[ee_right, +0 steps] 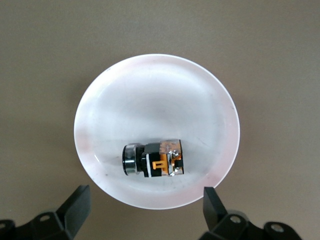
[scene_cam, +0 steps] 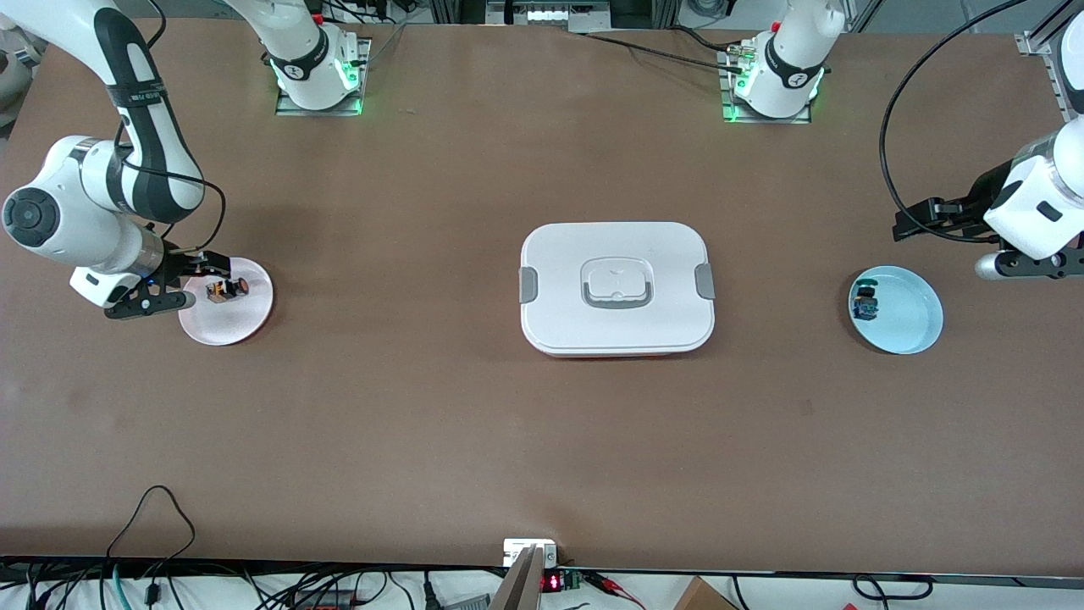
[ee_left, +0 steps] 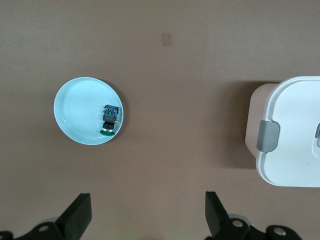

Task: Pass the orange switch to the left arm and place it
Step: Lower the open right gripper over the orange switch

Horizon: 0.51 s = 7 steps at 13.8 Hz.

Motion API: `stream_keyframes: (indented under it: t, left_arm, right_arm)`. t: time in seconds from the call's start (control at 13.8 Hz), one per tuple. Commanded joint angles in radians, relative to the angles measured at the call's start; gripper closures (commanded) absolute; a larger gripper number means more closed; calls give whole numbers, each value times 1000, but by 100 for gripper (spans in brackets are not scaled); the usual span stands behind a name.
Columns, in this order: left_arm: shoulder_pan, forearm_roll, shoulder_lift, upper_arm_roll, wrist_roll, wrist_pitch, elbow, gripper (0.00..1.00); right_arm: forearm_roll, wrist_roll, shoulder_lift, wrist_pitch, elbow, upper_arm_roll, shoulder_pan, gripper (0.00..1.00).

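Observation:
The orange switch [scene_cam: 224, 290] lies on its side on a pale pink plate [scene_cam: 229, 326] toward the right arm's end of the table. My right gripper [scene_cam: 188, 284] is open and hovers over the plate, almost straight above the switch and apart from it. In the right wrist view the switch [ee_right: 154, 160] lies just ahead of the open right gripper [ee_right: 146, 207], on the plate [ee_right: 155, 95]. The white box [scene_cam: 616, 288] stands mid-table. My left gripper [scene_cam: 1037, 264] is open and empty over the table's left-arm end; it also shows in the left wrist view [ee_left: 147, 216].
A light blue plate [scene_cam: 910, 318] with a blue-bodied switch [scene_cam: 865, 303] lies beside the left gripper; both show in the left wrist view, plate [ee_left: 77, 107] and switch [ee_left: 110, 120], as does the box's corner [ee_left: 295, 130]. Cables run along the table's near edge.

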<state>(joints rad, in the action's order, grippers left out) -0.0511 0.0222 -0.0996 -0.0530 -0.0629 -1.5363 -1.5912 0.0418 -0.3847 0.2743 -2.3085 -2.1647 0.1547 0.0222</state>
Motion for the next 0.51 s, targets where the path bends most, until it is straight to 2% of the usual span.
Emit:
stream_keyframes:
  t: [0.0, 0.44]
  left_arm:
    - [0, -16, -9, 1, 8, 2, 20, 0]
    - [0, -15, -9, 2, 6, 4, 20, 0]
  right_arm:
    - [6, -98, 17, -34, -14, -9, 25, 0]
    - [3, -86, 68, -61, -15, -9, 30, 0]
